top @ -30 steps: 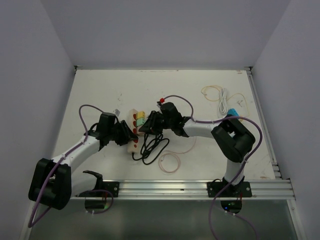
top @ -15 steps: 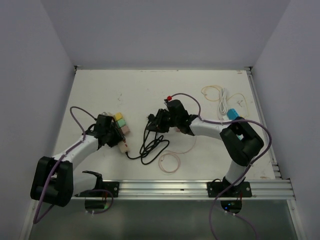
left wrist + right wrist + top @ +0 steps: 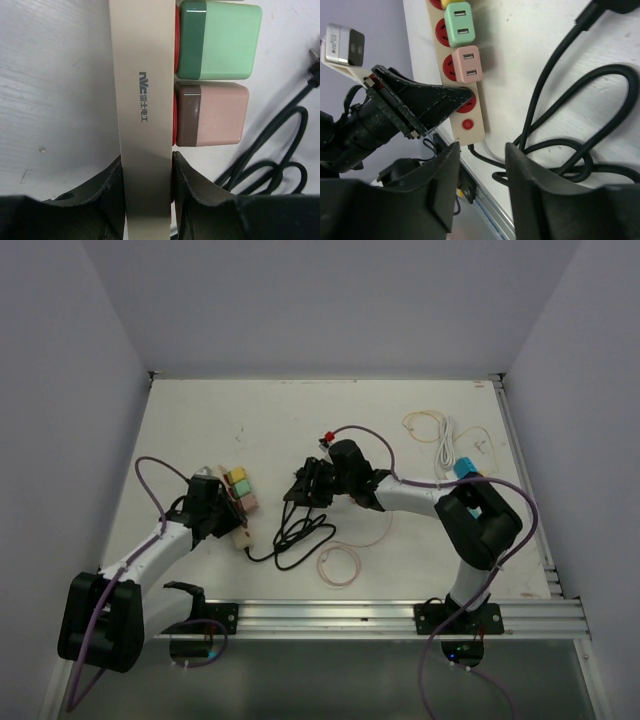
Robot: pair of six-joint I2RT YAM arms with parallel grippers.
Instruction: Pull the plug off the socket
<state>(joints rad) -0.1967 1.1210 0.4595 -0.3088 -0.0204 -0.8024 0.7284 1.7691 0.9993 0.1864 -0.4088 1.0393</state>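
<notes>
1. From the top, the left gripper [image 3: 230,512] holds the strip [image 3: 240,530] at the left of the table [image 3: 300,420]. The right gripper [image 3: 298,490] is near the middle, apart from the strip. A black cord [image 3: 300,535] lies in loops between the two arms.
2. In the left wrist view, the two fingers [image 3: 107,192] press on both sides of the strip, shut tight on it. A green block [image 3: 220,40] and a pink block [image 3: 212,114] are stuck in the strip, side by side.
3. In the right wrist view, the fingers [image 3: 445,185] are a little apart. There is nothing between them, only table and cord behind. The black plug [image 3: 610,5] is out of the strip. It is at the top right edge, at the end of the cord, well apart from the strip.
</notes>
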